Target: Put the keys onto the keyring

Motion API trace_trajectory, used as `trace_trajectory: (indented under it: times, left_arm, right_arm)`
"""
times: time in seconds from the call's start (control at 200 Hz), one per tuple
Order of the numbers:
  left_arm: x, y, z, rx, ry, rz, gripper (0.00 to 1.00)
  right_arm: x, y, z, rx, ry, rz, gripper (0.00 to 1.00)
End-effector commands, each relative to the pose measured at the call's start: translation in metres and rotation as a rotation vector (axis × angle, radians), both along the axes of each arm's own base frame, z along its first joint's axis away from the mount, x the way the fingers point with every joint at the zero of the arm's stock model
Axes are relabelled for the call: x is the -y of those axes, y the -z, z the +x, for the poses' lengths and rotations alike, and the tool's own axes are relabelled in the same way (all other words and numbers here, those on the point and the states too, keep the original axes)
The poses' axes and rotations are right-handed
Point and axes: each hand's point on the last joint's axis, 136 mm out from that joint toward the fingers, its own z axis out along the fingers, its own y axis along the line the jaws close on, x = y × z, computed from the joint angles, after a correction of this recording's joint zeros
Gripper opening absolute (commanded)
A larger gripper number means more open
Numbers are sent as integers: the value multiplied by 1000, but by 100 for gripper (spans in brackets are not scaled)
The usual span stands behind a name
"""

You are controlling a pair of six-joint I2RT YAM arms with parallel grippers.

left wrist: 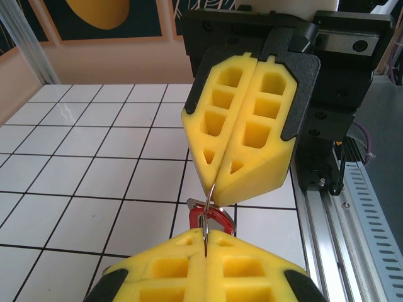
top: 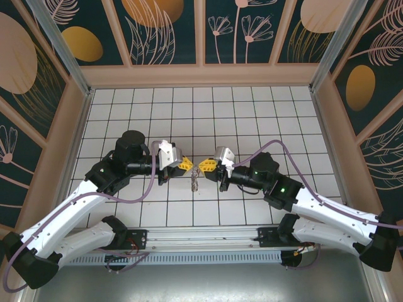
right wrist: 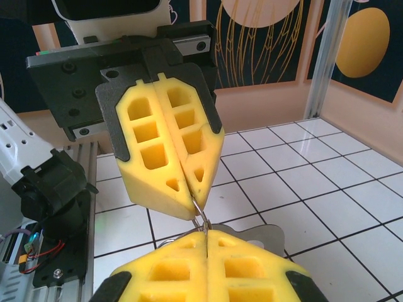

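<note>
White square tiles cover the bench [top: 126,107], which is walled in by dark panels [top: 170,31] painted with pale leaves and orange discs. At the middle of the top view the two arms meet tip to tip. The left tool [top: 187,165] and right tool [top: 205,166] are both pressed fully closed, foam pad against foam pad.

In the left wrist view a thin wire, the keyring [left wrist: 210,196], runs from the seam of one closed tool straight into the seam of the other, so each seems to pinch it. The red-tagged key [left wrist: 217,217] sits low in the centre of that frame, right against the wire and just beyond the near pads. Whether it is threaded on yet I cannot tell. A flat silvery piece [right wrist: 267,236], probably a key blade, shows at lower right of the right wrist view.

The wire looks light and springy, likely to twist or slip in soft foam, so it is best gripped close to the working point. The key is small, stiff and slick, and the tag offers the better hold.

No tray or box is involved. The loop is the only holder, with small metal pieces [top: 195,182] dangling below it, too small to count.
</note>
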Motion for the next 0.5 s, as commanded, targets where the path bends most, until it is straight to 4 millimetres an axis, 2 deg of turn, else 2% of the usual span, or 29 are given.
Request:
trace_trajectory:
  times: [0.0,0.495]
  left_arm:
    - [2,-6,-2,17,17,-19,0]
    - [1,-7,-3,20,17,-21,0]
  right_arm:
    - [-1,-13,2,24,0,48,0]
    - [-2,-8,4,15,-1,43,0]
